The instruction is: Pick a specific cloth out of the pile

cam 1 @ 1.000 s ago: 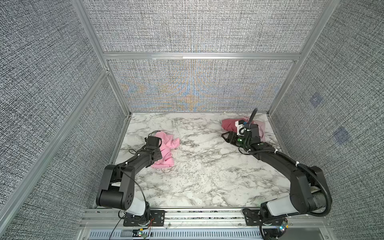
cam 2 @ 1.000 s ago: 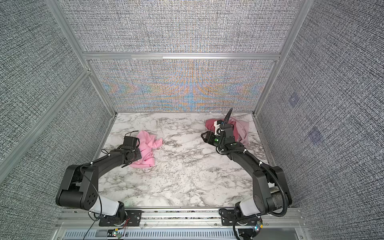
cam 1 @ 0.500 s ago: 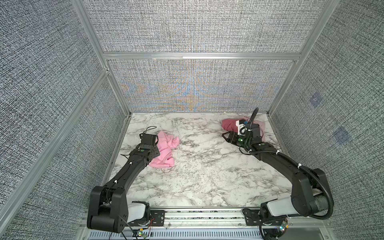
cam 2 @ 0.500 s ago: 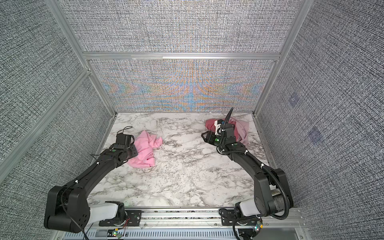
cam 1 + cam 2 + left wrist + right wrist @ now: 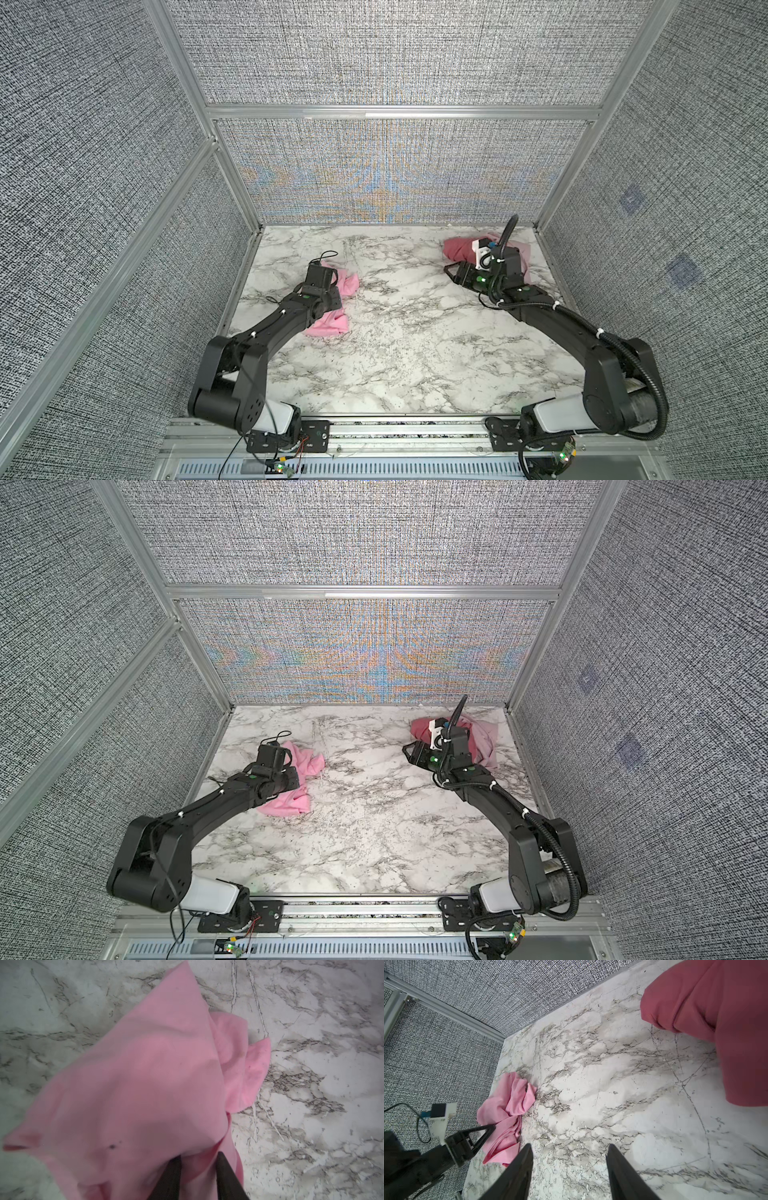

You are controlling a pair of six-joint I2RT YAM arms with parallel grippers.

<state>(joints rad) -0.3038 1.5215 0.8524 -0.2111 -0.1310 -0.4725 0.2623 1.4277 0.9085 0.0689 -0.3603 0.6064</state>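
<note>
Looking down in both top views, the cloth [image 5: 332, 326] [image 5: 291, 804] lies bunched on the marble worktop [image 5: 415, 353] at about 9 o'clock. It's well apart from the pile [image 5: 457, 249] [image 5: 419, 729] up in the 1 o'clock corner. The left arm [image 5: 286, 320] bends right over the cloth, so its pincer is hidden from up here. The right pincer [image 5: 451, 272] sits near the pile's 7 o'clock side. Only these views catch the pale pink cloth [image 5: 521, 253] tucked behind the rose-red cloth [image 5: 455, 247].

Left wrist view: the left pincer [image 5: 199, 1155] has its jaws partway apart with pink fabric bunched in the gap. Honestly can't tell if it's nipping it or not. There's also a small dark speck [image 5: 112, 1146] on the cloth that no other view picks up.

Right wrist view: the right pincer [image 5: 570, 1147] is spread wide, with just bare marble between the jaws. Of the pile, only the rose-red cloth shows. Across the worktop, one left fingertip [image 5: 485, 1129] sits at the bright cloth's edge.
</note>
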